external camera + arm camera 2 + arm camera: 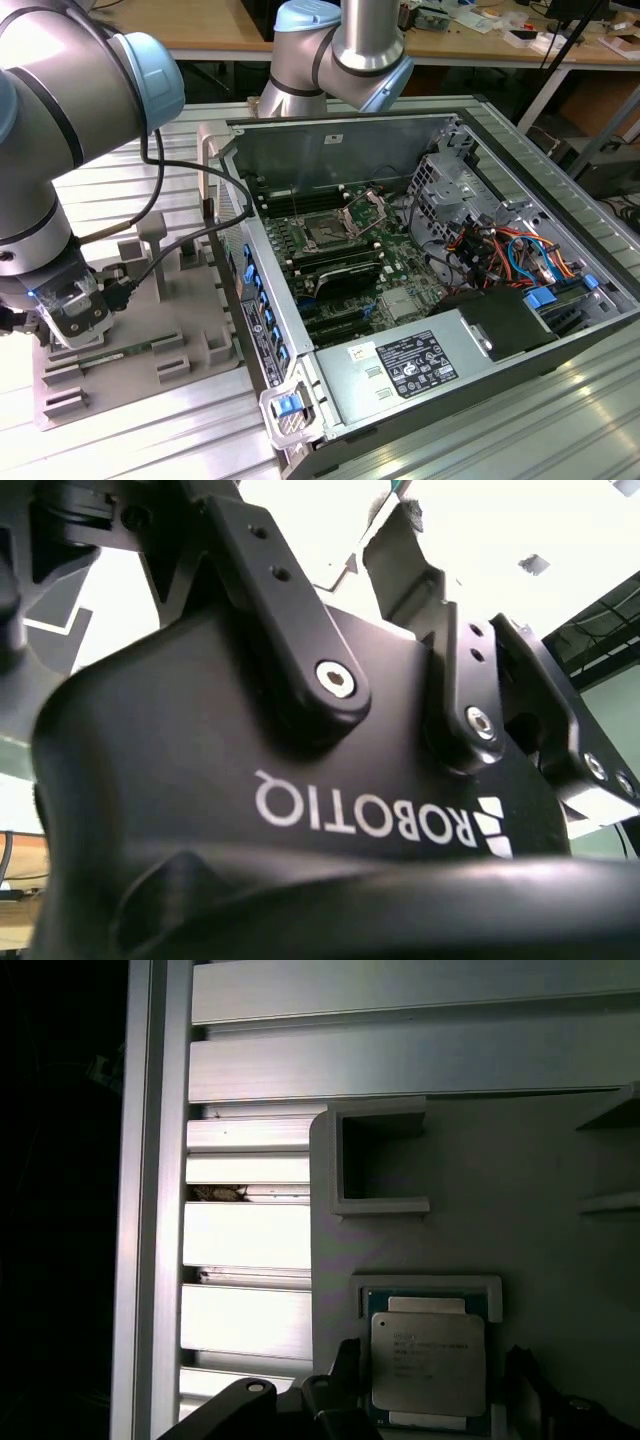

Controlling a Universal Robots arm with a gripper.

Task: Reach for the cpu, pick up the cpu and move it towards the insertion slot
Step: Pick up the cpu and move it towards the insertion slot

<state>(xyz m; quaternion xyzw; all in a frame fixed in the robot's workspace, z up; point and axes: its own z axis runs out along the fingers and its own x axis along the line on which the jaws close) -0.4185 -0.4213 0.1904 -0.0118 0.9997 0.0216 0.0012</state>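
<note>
The cpu [428, 1362] lies flat, silver top up, in a shallow recess of the grey tray [500, 1160]. A low rim borders the recess on the side away from the tool. The tool [432, 1388] hangs right over the cpu with its dark fingers [347, 1380] spread, one on each side of the chip. Whether they touch its edges cannot be told, and the chip is not lifted.

In the exterior view the arm [60, 110] reaches down at about eight o'clock, its wrist low over the tray [150, 350], which sits on the slatted metal worktop [500, 440]. Just beside the tray, toward three o'clock, stands the open case [450, 330], with the green board [390, 255] inside it. The slot [326, 236] is on that board near the picture's centre — a dark square socket. Its silver frame [365, 212] is swung up, at about two o'clock from the socket. The slot is well apart from the cpu, and the case wall stands between them.
</note>
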